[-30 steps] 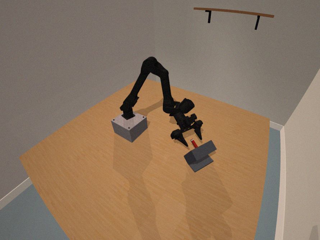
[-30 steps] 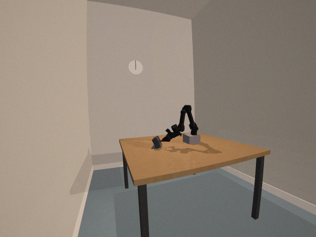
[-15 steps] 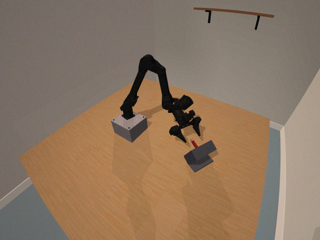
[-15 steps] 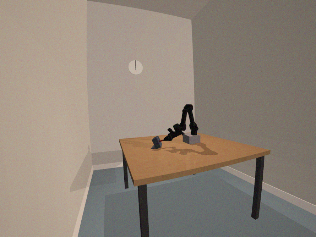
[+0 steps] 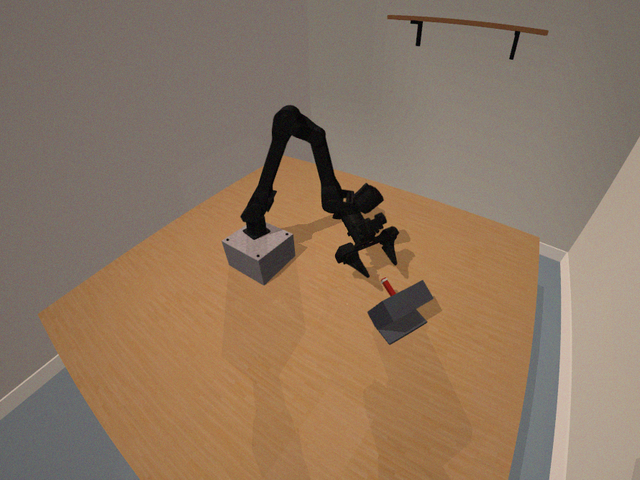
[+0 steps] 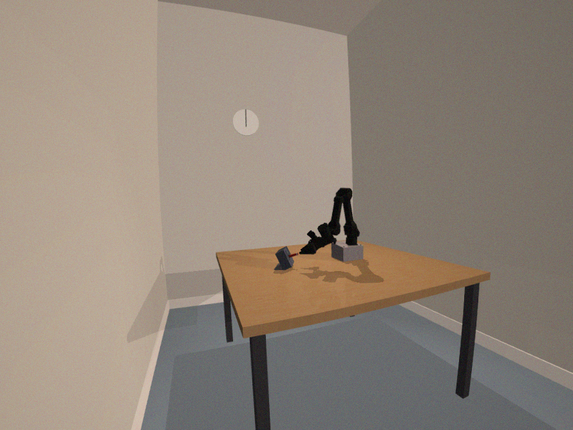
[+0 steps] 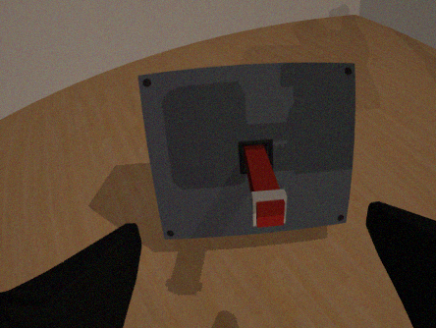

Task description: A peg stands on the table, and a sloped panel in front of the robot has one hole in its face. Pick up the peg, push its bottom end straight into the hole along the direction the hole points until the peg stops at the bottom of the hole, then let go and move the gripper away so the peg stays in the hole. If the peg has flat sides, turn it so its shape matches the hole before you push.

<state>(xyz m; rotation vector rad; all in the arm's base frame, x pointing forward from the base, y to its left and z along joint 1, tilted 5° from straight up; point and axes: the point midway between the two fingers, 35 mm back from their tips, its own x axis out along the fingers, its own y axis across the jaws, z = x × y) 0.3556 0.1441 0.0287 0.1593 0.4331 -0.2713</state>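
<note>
The red peg (image 5: 388,287) (image 6: 293,255) (image 7: 263,172) has a square section and a white band near its outer end. Its lower end is inside the dark-rimmed square hole (image 7: 242,158) of the grey sloped panel (image 5: 410,300) (image 6: 283,258) (image 7: 206,118). The rest of the peg sticks out of the face toward the arm. How deep its lower end sits is hidden. My gripper (image 5: 382,270) (image 6: 301,252) (image 7: 257,227) is wide open and empty. Its fingertips are just back from the peg's outer end, one out to each side of it, touching nothing.
The panel stands on the wooden table (image 5: 154,310) (image 6: 407,282) (image 7: 59,152). The arm's grey base block (image 5: 258,253) (image 6: 347,251) stands behind the gripper. Shadows fall across the panel face. A wooden rail (image 5: 465,21) is on the wall, far from the arm.
</note>
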